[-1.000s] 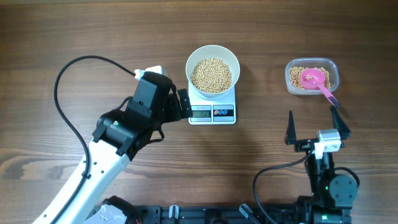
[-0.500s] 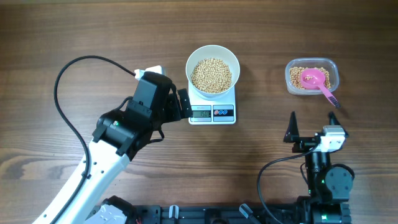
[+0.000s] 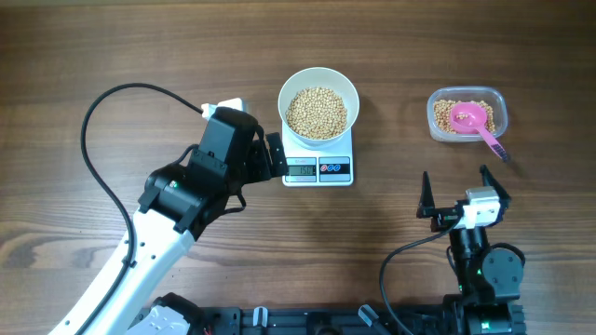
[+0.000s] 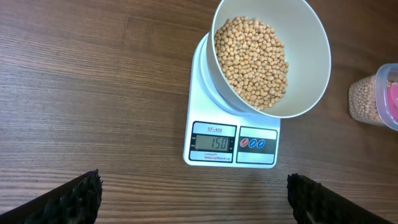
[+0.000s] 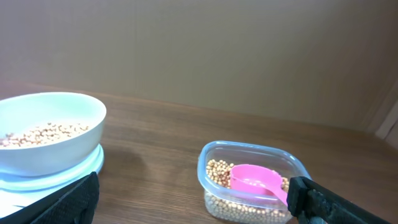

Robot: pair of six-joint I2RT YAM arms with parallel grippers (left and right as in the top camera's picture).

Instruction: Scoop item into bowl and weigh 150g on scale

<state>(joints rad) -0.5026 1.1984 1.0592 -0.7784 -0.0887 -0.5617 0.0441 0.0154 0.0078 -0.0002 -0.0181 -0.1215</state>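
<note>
Nearest to the robot's base, on the right side, the right claw (image 3: 455, 186) hangs over the brown wooden table (image 3: 140, 46). Its two dark fingers are spread wide and it holds nothing. On the left side, the left claw (image 3: 267, 156) is a bit further out. It is spread wide too, and it is empty. It sits close to the left side of the scale (image 3: 318, 168), and from above I cannot tell if it touches it. A black cable (image 3: 88, 140) loops through the air beside the left arm. The little white scale stands near the middle of the table, and its grey screen (image 4: 214, 142) shows 150. The white bowl (image 4: 311, 56) sits on top of the scale. Inside the bowl is a heap of small round tan beans (image 3: 316, 112). Off to the right, well apart from the scale and further out than the right claw, there is a clear plastic box (image 3: 503, 116). It has more beans in it, and a pink scoop (image 3: 470, 116) lies on them. The scoop's handle sticks out over the near edge of the box.
</note>
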